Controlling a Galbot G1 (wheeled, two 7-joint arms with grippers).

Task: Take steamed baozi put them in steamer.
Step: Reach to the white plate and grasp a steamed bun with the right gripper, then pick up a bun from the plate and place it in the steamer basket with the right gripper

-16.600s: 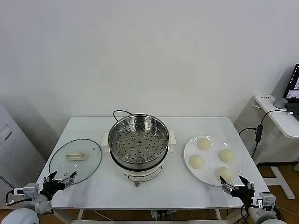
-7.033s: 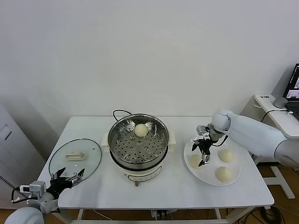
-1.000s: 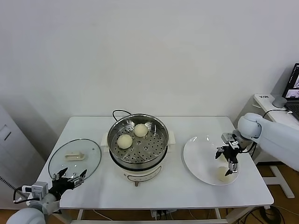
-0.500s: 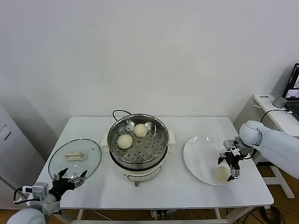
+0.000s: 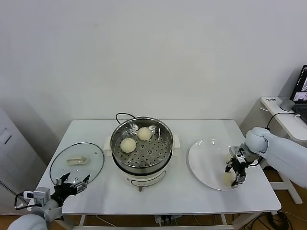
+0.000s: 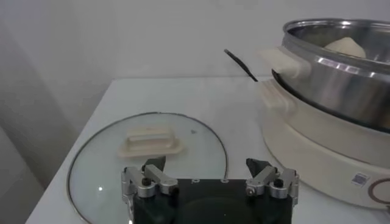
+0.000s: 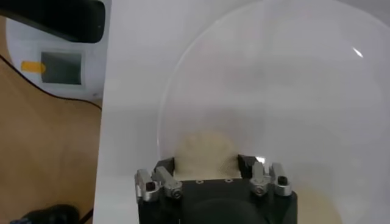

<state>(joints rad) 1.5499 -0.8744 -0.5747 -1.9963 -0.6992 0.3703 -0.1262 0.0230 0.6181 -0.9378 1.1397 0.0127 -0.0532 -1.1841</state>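
The steamer [image 5: 144,162] stands mid-table with two baozi on its perforated tray, one at the left [image 5: 128,144] and one at the back [image 5: 144,133]. Two more baozi lie on the white plate [image 5: 204,163] at the right. My right gripper [image 5: 231,175] is low over the plate's front right, its fingers pressed on both sides of the front baozi [image 5: 227,178], which still rests on the plate. The right wrist view shows that baozi [image 7: 204,152] between the right gripper's fingers [image 7: 205,163]. The other baozi [image 5: 227,157] lies just behind. My left gripper [image 5: 72,182] is open and parked at the front left corner.
The glass lid [image 5: 76,162] lies flat left of the steamer; it also shows in the left wrist view [image 6: 152,143], beyond the left gripper [image 6: 206,167]. The steamer's black cord [image 5: 122,115] runs behind it. A side desk [image 5: 288,117] stands beyond the table's right edge.
The right gripper has come down over the front baozi on the plate and its fingers have closed in on it. The left arm has moved a little.
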